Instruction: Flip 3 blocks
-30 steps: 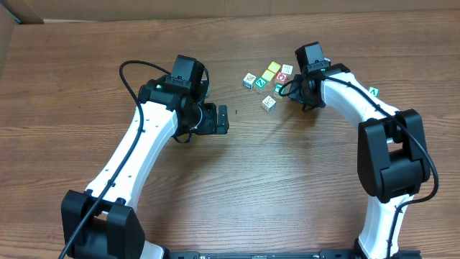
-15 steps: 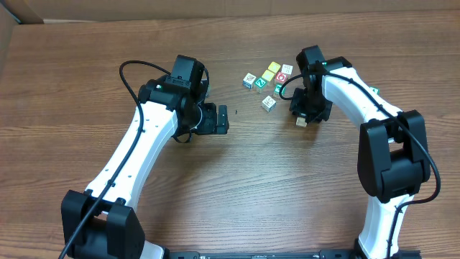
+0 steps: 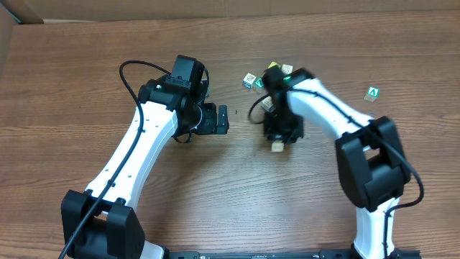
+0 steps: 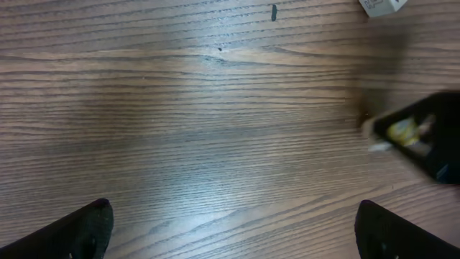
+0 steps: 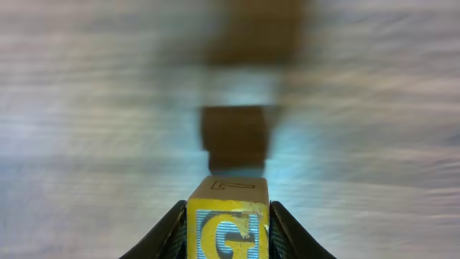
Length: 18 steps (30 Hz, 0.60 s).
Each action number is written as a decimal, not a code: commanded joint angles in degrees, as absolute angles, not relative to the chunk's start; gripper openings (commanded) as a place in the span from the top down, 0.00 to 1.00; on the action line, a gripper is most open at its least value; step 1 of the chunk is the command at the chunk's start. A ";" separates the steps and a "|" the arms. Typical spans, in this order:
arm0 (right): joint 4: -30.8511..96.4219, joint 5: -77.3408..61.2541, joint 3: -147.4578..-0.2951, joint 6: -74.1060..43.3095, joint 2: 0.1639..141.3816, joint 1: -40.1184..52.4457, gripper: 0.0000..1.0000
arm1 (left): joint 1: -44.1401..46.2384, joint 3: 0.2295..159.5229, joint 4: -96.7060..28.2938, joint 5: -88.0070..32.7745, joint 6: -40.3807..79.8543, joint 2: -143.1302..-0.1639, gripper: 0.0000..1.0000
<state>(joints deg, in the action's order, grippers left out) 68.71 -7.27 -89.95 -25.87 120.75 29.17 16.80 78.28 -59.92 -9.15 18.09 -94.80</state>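
My right gripper (image 3: pixel 277 143) is shut on a small wooden block (image 3: pixel 277 147), just above the table and in front of the cluster. In the right wrist view the block (image 5: pixel 228 223) shows a yellow face with a "G" on blue stripes, pinched between both fingers, and its shadow falls on the wood below. A white block (image 3: pixel 249 80) lies at the cluster's left end. Another pale block (image 4: pixel 381 6) sits at the top right of the left wrist view. My left gripper (image 3: pixel 223 119) hangs open over bare wood to the left, its jaws wide apart with nothing between them (image 4: pixel 233 230).
The right arm covers most of the cube cluster; a yellow cube (image 3: pixel 274 66) and a green one (image 3: pixel 287 70) peek out behind it. A green "A" cube (image 3: pixel 373 92) lies alone at the far right. A cardboard edge (image 3: pixel 14 21) is at the back left.
The right arm has lifted a block from the cluster and swung left and toward the table's front with it. The left arm has not moved.
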 commanded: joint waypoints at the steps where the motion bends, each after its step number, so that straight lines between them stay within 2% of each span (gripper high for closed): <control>1: 68.99 -7.60 -91.09 -26.37 120.49 31.03 0.67 | 17.06 77.97 -59.72 -8.54 18.87 -95.15 0.00; 6: 69.58 -7.62 -91.09 -27.66 120.49 32.29 0.67 | 17.06 77.95 -59.72 -8.54 18.87 -95.15 0.00; 8: 69.30 -7.66 -91.09 -28.12 120.49 32.58 0.64 | 17.06 77.95 -59.72 -8.54 18.87 -95.15 0.00; 12: 71.40 -8.03 -91.09 -28.08 120.49 32.67 0.48 | 17.06 77.97 -59.72 -8.54 18.87 -95.15 0.00; 15: 72.31 -8.01 -91.09 -28.05 120.49 32.67 0.25 | 17.06 77.95 -59.72 -8.54 18.87 -95.15 0.00; 18: 71.79 -8.01 -91.11 -27.53 120.49 32.51 0.22 | 17.06 77.95 -59.72 -8.54 18.87 -95.15 0.00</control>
<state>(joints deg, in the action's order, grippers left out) 72.10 -7.73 -89.95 -27.75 120.75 32.34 16.80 78.28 -59.92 -9.15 18.09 -94.80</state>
